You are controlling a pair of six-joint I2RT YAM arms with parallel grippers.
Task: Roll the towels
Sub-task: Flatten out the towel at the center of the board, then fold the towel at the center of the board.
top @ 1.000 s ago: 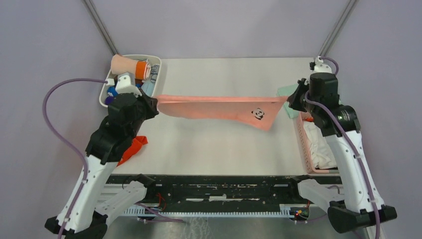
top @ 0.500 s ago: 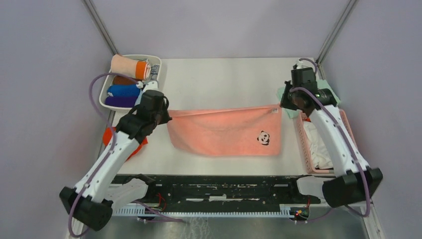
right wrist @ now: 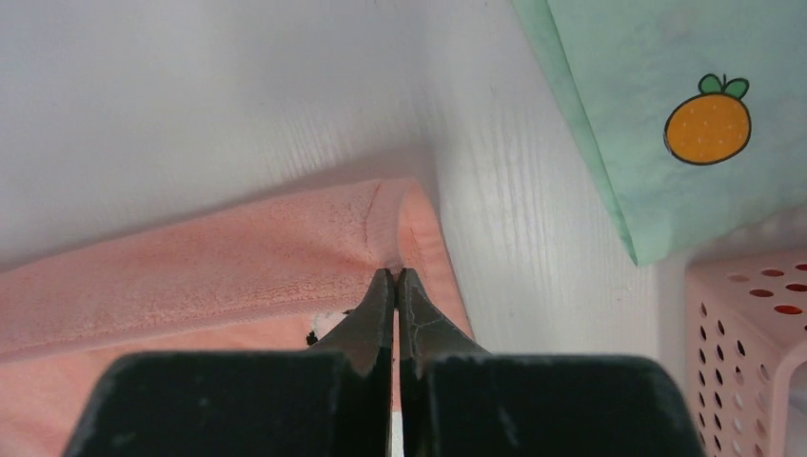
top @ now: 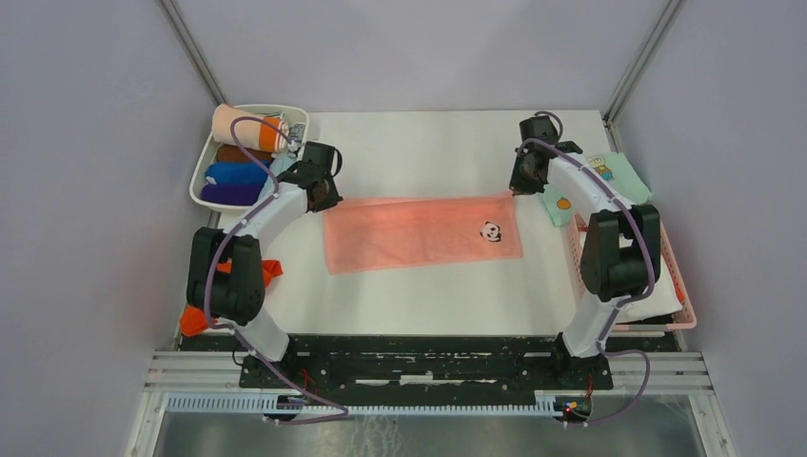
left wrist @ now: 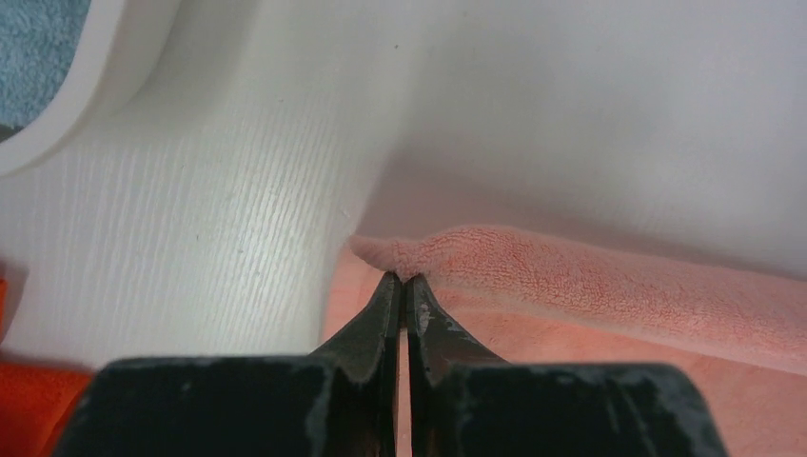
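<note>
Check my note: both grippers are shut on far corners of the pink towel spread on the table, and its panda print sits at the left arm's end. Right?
Not quite: the panda print sits at the right arm's end of the pink towel, as the top external view shows. The rest holds.

White table (top: 419, 152); pale lilac walls (top: 86, 143); metal posts (top: 195, 52)

**Robot lab test cell**

Plain grey walls (top: 86, 190) and metal corner struts (top: 195, 52) box in a bare white surface (top: 428, 286). A cabled left arm (top: 276, 205) and right arm (top: 582, 186) stand on a black rail (top: 428, 345) with exposed wiring.
</note>
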